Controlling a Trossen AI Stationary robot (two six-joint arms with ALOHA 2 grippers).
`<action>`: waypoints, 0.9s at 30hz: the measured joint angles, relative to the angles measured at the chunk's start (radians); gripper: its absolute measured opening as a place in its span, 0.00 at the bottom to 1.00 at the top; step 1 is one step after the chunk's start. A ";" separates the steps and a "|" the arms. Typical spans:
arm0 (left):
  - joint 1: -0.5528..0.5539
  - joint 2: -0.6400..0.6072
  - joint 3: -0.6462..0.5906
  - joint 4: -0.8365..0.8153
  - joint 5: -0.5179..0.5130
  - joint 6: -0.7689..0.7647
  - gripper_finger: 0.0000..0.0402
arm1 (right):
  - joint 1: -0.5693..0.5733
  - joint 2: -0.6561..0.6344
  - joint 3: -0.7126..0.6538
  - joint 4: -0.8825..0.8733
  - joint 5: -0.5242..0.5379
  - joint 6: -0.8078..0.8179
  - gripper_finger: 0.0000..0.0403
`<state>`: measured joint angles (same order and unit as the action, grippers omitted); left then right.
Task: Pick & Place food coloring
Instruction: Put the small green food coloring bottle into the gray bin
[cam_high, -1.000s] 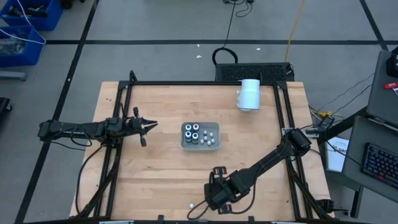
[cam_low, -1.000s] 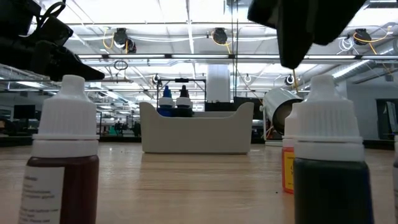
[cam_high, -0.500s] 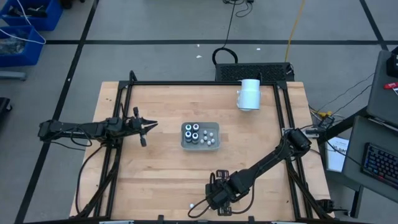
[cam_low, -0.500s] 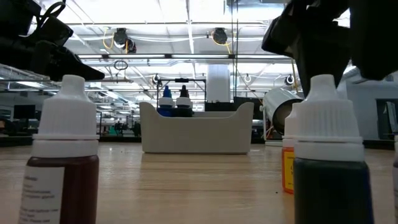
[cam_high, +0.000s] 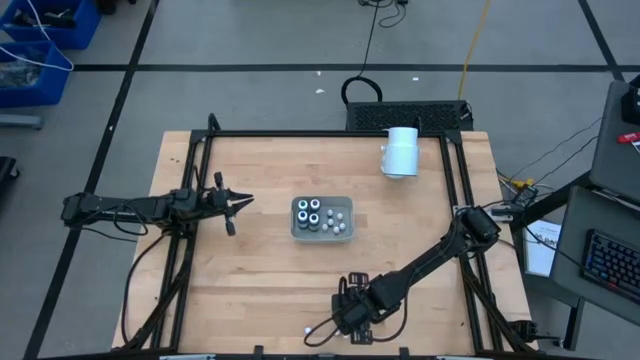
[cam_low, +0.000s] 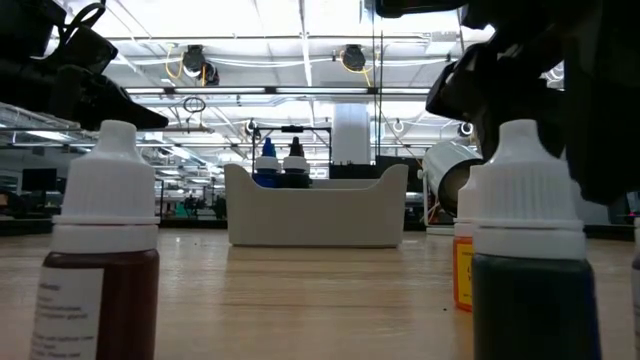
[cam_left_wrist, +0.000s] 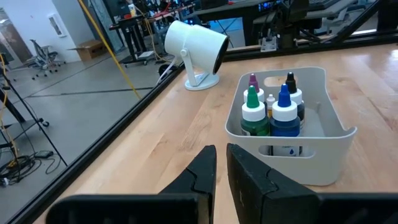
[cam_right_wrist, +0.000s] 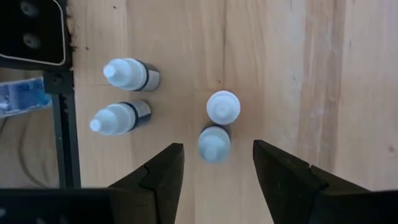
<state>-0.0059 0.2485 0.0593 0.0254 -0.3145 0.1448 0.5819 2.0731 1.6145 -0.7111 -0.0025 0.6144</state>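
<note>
Several small food coloring bottles with white caps stand upright on the wood near the table's near edge (cam_high: 310, 329). The right wrist view looks down on a pair (cam_right_wrist: 216, 124) and two more off to the side (cam_right_wrist: 123, 96). My right gripper (cam_right_wrist: 214, 177) hangs open above the pair, one finger on either side of the nearer bottle (cam_right_wrist: 214, 144), touching nothing. The low view shows a red-brown bottle (cam_low: 105, 260) and a dark one (cam_low: 525, 270) up close, with my right gripper (cam_low: 520, 70) over the dark one. My left gripper (cam_left_wrist: 222, 171) is slightly open and waits left of the tray.
A pale tray (cam_high: 322, 230) near the table's middle holds more bottles with green, blue and purple tops (cam_left_wrist: 270, 109). A large white cylinder (cam_high: 402, 152) lies by the far edge. Black frame rails (cam_high: 190, 250) run along the table's sides. Bare wood lies between the tray and the near edge.
My right gripper has come down over the bottles at the near edge; in the low view its dark body has dropped around the cap of the dark bottle. The bottles have stayed where they were.
</note>
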 joint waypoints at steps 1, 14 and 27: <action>0.000 0.000 0.000 0.000 0.000 0.000 0.12 | 0.000 0.000 -0.005 0.009 0.000 -0.002 0.45; 0.000 0.000 0.000 0.000 0.000 0.000 0.12 | 0.000 0.000 -0.033 0.075 0.001 -0.024 0.45; 0.000 0.000 0.000 0.000 0.000 0.000 0.12 | 0.000 0.000 -0.069 0.110 0.053 -0.015 0.45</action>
<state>-0.0059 0.2485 0.0593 0.0254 -0.3149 0.1452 0.5816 2.0731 1.5452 -0.6008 0.0505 0.5995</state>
